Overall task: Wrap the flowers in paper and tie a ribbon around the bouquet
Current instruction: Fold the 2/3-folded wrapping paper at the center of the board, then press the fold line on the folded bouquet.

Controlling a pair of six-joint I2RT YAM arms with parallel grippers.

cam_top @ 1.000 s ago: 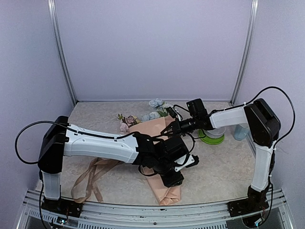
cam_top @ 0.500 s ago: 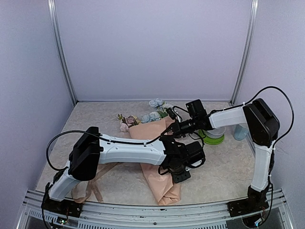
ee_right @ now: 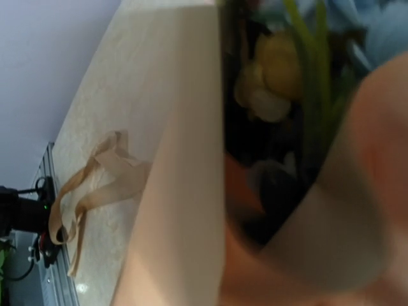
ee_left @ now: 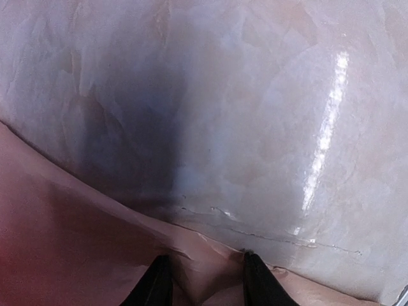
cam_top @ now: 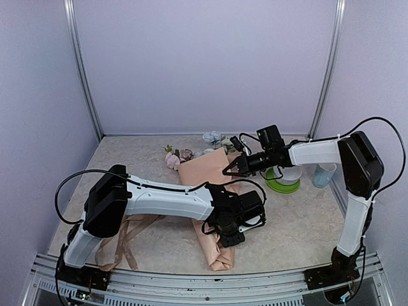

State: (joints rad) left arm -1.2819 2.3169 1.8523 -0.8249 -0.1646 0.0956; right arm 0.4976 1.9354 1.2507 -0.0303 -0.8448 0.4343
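Beige ribbon (cam_top: 121, 239) lies in loose loops on the marble-look table (cam_top: 127, 159), far left, beside the left arm (cam_top: 166, 197) near its base and apart from the bouquet (cam_top: 201, 173). That arm reaches right, out to mid-table.

At its end the left gripper (cam_top: 231, 237) sits low on the bouquet's right edge, about halfway along the cone. In the wrist view the two black fingertips (ee_left: 158, 285) are partway apart with a raised fold of peach paper (ee_left: 76, 242) between them and glossy table beyond. Can't tell whether they clamp the fold or just straddle it.

The bouquet is a peach paper cone lying mid-table, narrow tail toward the near edge and wide rim toward the back wall. The flowers (cam_top: 180, 155) stick out past the rim, pink on the left, pale blue and white further right.

From the right, the right gripper (cam_top: 227, 171) has its jaws closed and its tips on the rim's right corner, pinching the paper edge. Its wrist view is mostly blur: paper wall up close, a yellow bloom and green stems inside the cone, ribbon on the table beyond.

Further right a green plate (cam_top: 284, 186) carries a white cup (cam_top: 288, 174), both under the right forearm. A pale blue cup (cam_top: 323, 173) stands near it at the far right, by the wall.
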